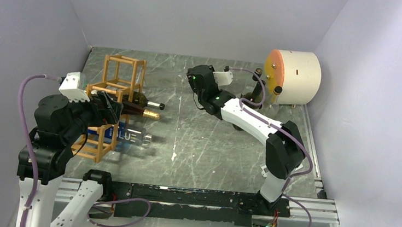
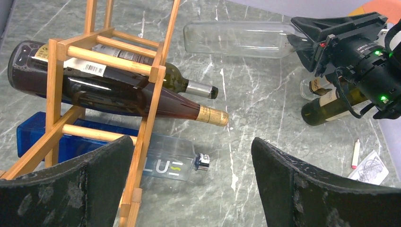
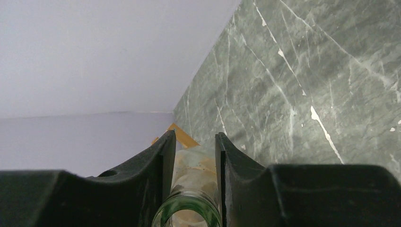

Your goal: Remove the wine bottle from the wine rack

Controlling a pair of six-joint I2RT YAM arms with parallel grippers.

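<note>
The light-brown wooden wine rack (image 1: 114,89) stands at the left and also shows in the left wrist view (image 2: 151,80). In it lie a dark bottle with a gold neck (image 2: 118,94), a green bottle with a silver cap (image 2: 177,82) and, at the bottom, a blue bottle (image 2: 165,163). My left gripper (image 2: 191,189) is open and empty at the rack's front, one rack post between its jaws. My right gripper (image 3: 193,156) is shut on the neck of a clear glass bottle (image 2: 236,38) and holds it level, away from the rack.
A white drum with an orange face (image 1: 295,75) stands at the back right. Dark bottles (image 2: 331,106) stand near it, behind the right arm. A small white stick (image 2: 355,153) and a paper scrap (image 2: 371,168) lie on the grey marble tabletop. Walls close in on both sides.
</note>
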